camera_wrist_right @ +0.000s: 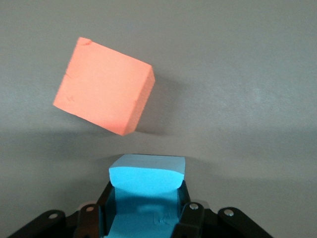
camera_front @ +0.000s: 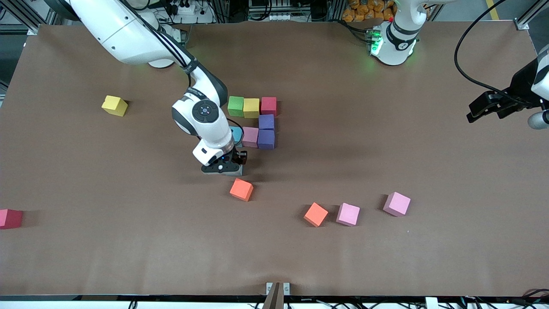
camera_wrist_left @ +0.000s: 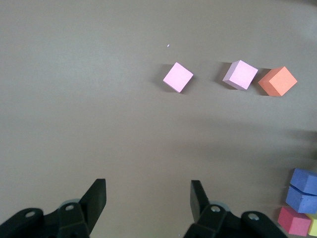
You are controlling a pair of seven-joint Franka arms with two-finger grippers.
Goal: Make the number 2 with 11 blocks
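Observation:
My right gripper [camera_front: 225,169] is shut on a light blue block [camera_wrist_right: 147,178], low over the table next to a loose orange block [camera_front: 241,189] [camera_wrist_right: 104,92]. The started number 2 lies by that arm: green [camera_front: 235,106], yellow [camera_front: 251,107] and red [camera_front: 269,105] in a row, two purple blocks [camera_front: 266,130] below the red, then pink [camera_front: 250,137] and a light blue block [camera_front: 236,135] half hidden by the arm. My left gripper [camera_front: 489,107] [camera_wrist_left: 148,198] waits open and empty at the left arm's end of the table.
Loose on the table nearer the front camera are a second orange block [camera_front: 316,214] and two pink blocks [camera_front: 348,214] [camera_front: 396,204]. A yellow block [camera_front: 114,105] and a dark red block [camera_front: 10,218] lie toward the right arm's end.

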